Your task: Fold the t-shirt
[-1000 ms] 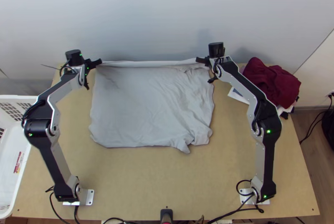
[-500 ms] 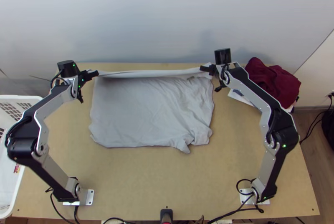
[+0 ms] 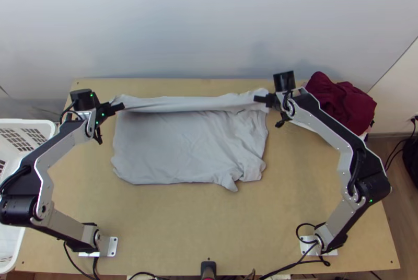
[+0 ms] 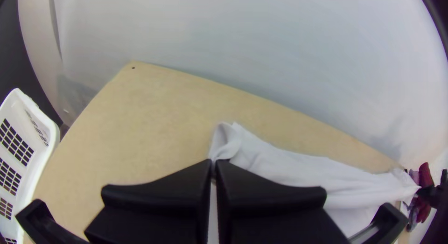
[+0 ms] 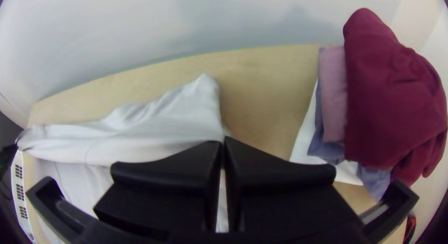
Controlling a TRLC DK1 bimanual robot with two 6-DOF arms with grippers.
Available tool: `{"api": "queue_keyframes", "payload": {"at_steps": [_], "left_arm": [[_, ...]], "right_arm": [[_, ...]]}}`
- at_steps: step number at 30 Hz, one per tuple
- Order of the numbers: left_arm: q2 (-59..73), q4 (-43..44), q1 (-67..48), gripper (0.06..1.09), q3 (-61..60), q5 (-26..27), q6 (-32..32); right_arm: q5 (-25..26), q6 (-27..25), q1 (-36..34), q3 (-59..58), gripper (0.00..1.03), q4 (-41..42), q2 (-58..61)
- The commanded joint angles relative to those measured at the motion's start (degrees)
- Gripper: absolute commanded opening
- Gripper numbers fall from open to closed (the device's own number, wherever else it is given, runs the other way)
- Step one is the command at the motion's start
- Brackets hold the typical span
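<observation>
I have the pale grey t-shirt [image 3: 177, 147] on the middle of the desk [image 3: 193, 228], its near part spread flat with a few wrinkles (one small tip pokes out at the near edge). A far band of it stretches between my two grips: my left pincer [image 3: 123, 106] is closed on one end, my right pincer [image 3: 255, 99] on the other. Beyond the right one lies a maroon cloth [image 3: 342, 105]; a white basket [image 3: 31, 121] stands at the desk's left.

Looks like soft, creased matt cloth in the t-shirt [image 3: 177, 149]; smooth, matt wood across the bench [image 3: 198, 228]. Reads as smooth plastic on the basket [image 4: 39, 162], satiny metal on the arm links [image 3: 324, 132], rumpled matt cloth in the maroon garment [image 5: 387, 94].
</observation>
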Motion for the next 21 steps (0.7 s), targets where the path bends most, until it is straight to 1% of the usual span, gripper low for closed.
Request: {"api": "queue_keyframes", "payload": {"at_steps": [1,8,11,21], "left_arm": [[-3.53,-0.36,-0.07,0.10,-4.92,0.24,0.04],[-5.12,-0.36,0.63,0.10,-7.56,0.24,0.22],[-5.20,-0.27,0.89,0.10,-9.32,0.24,0.74],[-7.75,0.25,0.89,0.10,-14.59,0.24,1.27]], "right_arm": [[-0.62,-0.40,0.26,-5.82,0.03,-0.47,-3.89],[-0.80,-0.66,0.26,-9.24,0.03,-1.70,-6.70],[-1.15,-1.10,1.41,-11.00,0.03,-3.37,-7.14],[-1.15,-1.10,1.76,-15.92,0.03,-3.46,-9.34]]}}
